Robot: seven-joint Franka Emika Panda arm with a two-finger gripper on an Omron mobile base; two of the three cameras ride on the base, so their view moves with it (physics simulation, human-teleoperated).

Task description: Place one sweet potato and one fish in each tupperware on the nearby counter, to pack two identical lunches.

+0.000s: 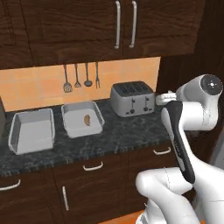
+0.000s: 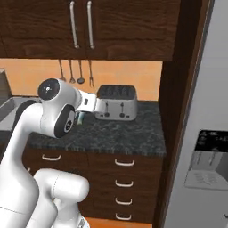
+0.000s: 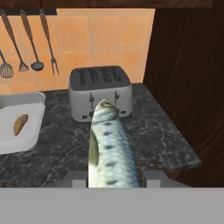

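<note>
One potato sits in the right tub, the left tub is bare, and the gripper clasps a fish.

counter: black stone, grey marbling, above dark brown drawers | on it, left: empty grey tupperware | just beside, to its right: second tupperware, holding one sweet potato | further right, near back wall: silver four-slot toaster, upright, apart from both containers
</note>
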